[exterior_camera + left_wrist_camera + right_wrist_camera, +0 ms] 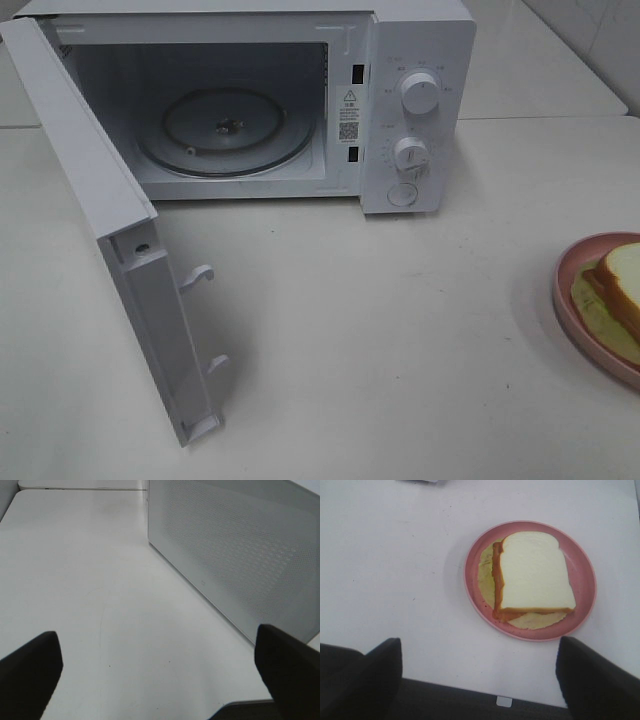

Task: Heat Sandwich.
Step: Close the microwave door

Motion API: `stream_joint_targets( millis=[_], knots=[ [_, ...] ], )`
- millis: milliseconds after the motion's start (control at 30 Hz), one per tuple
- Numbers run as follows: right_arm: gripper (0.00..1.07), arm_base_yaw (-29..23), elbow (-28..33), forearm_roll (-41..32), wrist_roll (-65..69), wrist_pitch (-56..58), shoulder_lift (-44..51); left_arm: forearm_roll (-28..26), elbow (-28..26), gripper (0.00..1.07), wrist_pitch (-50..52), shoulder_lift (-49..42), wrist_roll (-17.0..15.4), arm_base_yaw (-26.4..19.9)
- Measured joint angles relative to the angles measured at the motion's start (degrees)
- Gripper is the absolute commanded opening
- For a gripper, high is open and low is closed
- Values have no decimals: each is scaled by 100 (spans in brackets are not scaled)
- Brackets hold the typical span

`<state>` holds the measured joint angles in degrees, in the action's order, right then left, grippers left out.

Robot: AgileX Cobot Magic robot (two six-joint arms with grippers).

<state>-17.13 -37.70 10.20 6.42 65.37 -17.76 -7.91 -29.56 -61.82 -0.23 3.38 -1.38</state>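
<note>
The table [400, 330] is a flat, matte white surface carrying every item. At its far side stands the white microwave [420, 60], a smooth-cased box with two round knobs on its panel. Its door [120, 260], perforated on the outer face, stands swung fully open; the round glass turntable [225, 130] inside is bare.

The pink plate [582, 565] lies on the table well apart from the microwave, at the right edge of the high view. It is round, rigid, smooth and shallow-rimmed. The sandwich [535, 570] rests on it: soft white bread with tan crust, an orange-red filling and a pale yellow-green layer protruding beneath.

Handling judgement: the sandwich is light, compressible and loosely stacked, so direct pinching is likely to crush or separate it. Grasp the plate rim instead and keep it level.

Left gripper [160, 680]: fingers spread wide, empty, beside the door. Right gripper [480, 680]: fingers wide, empty, above the plate
</note>
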Motion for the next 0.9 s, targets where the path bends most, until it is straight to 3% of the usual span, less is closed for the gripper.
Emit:
stream_joint_targets(
  millis=[233, 633, 900],
  knots=[
    [76, 338, 6, -120, 0, -143, 344, 0, 0, 98, 0, 0, 0, 0],
    [76, 951, 859, -590, 0, -676, 1083, 0, 0, 98, 0, 0, 0, 0],
    [76, 1220, 888, -613, -34, -762, 1604, 0, 0, 98, 0, 0, 0, 0]
  ],
)
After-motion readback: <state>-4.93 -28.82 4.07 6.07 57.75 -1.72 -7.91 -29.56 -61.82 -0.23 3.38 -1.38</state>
